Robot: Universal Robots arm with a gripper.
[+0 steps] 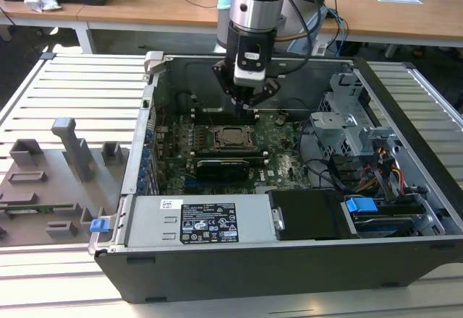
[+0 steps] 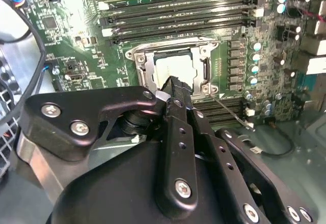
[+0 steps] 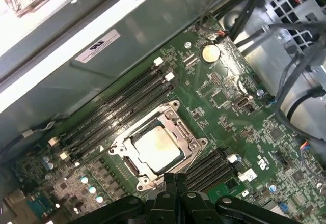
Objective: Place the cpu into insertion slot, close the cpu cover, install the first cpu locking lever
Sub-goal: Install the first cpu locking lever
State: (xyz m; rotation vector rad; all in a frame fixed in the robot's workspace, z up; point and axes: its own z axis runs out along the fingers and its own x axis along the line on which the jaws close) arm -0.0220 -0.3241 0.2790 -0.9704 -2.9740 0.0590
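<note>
The cpu (image 3: 155, 145), a silvery square chip, lies flat in the insertion slot (image 1: 217, 142) on the green board inside the open computer case. The cpu cover (image 3: 153, 120), a metal frame with a square window, lies down around the chip. A thin wire lever (image 2: 232, 111) sticks out slanted from one corner of the socket. My gripper (image 1: 246, 103) hangs just above the socket's far edge. Its black fingertips (image 2: 175, 84) are pressed together with nothing between them, and they hide part of the chip in the second wrist view.
Long black memory slots (image 3: 117, 107) flank the socket. A black expansion card (image 1: 224, 166) lies in front of it, then the grey power supply (image 1: 195, 220). A drive cage with cables (image 1: 347, 126) fills the exterior view's right. A grey parts fixture (image 1: 51, 181) lies outside the case.
</note>
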